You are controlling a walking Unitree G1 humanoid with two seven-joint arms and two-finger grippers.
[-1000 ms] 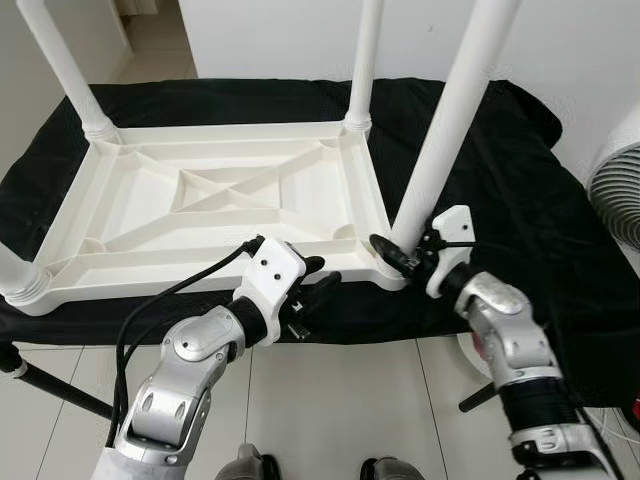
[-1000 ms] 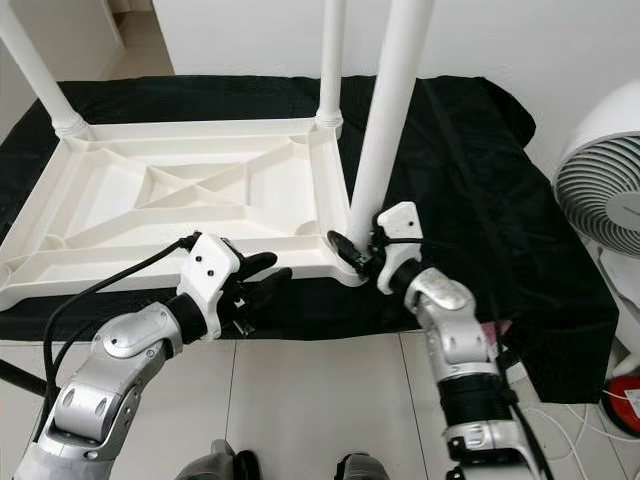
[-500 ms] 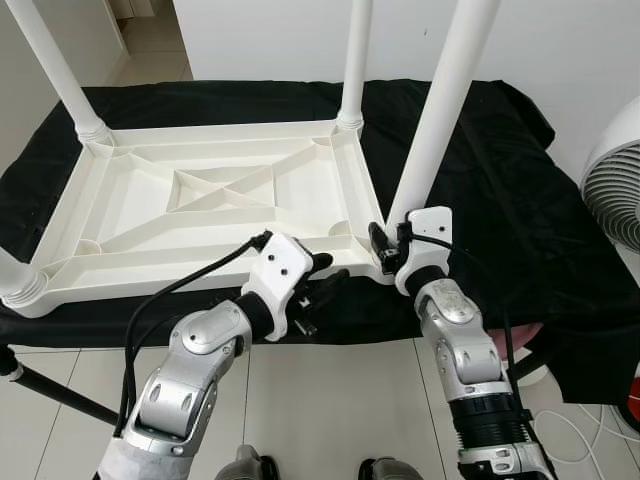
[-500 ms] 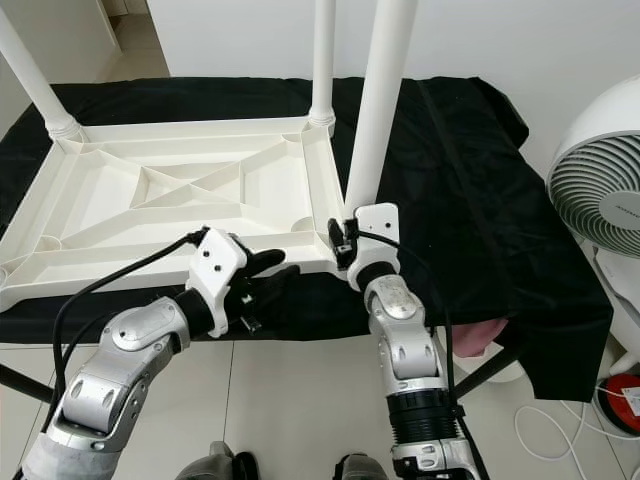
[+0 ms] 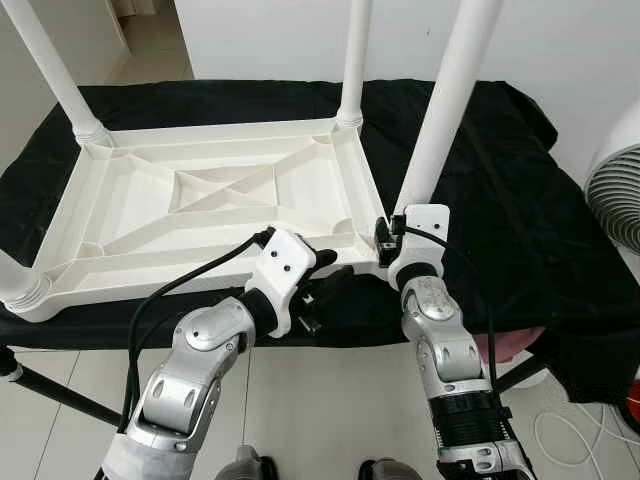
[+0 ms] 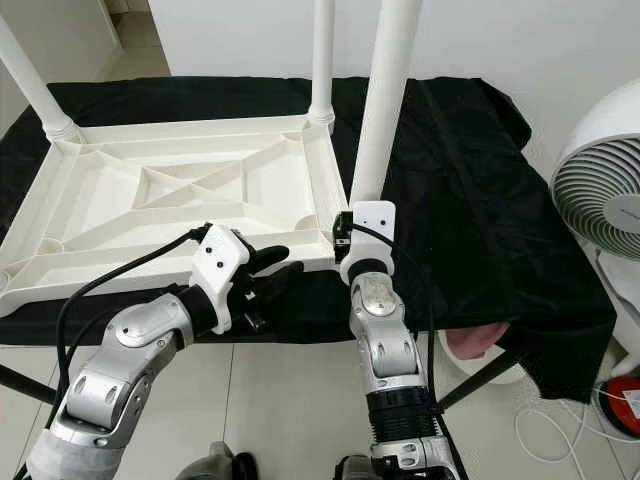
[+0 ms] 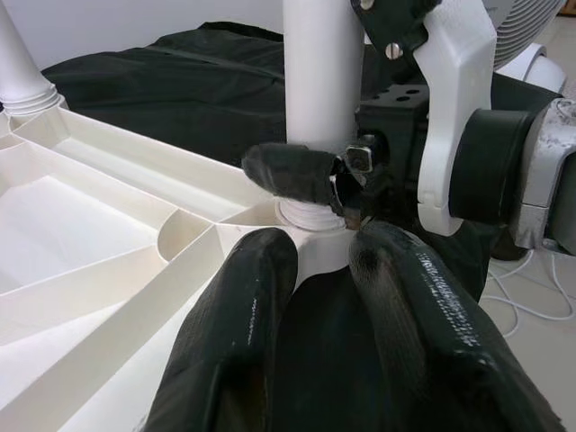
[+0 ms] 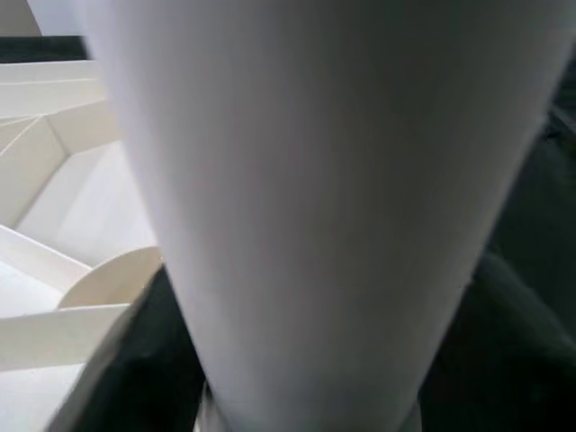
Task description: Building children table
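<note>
A white plastic children's table (image 5: 200, 135) lies upside down on a black cloth (image 5: 500, 180). Its near right leg (image 5: 445, 110) stands upright in the corner socket. My right gripper (image 5: 392, 240) is shut around the base of that leg; the left wrist view shows one of its black fingers (image 7: 292, 175) wrapped round the leg (image 7: 322, 81). In the right wrist view, the leg (image 8: 297, 198) sits very close. My left gripper (image 5: 328, 275) hovers open at the table's near rim, just left of that corner, fingers (image 7: 234, 333) pointing at the socket.
Two more legs stand at the far corners (image 5: 355, 60) (image 5: 50, 65), and another at the near left corner (image 5: 15, 280). A white fan (image 6: 600, 200) stands on the right. Pale tiled floor (image 5: 330, 400) lies below the cloth's front edge.
My right forearm has swung left and now stands straight below the leg base, still gripping it. The left gripper has edged right toward that corner. The camera has shifted slightly.
</note>
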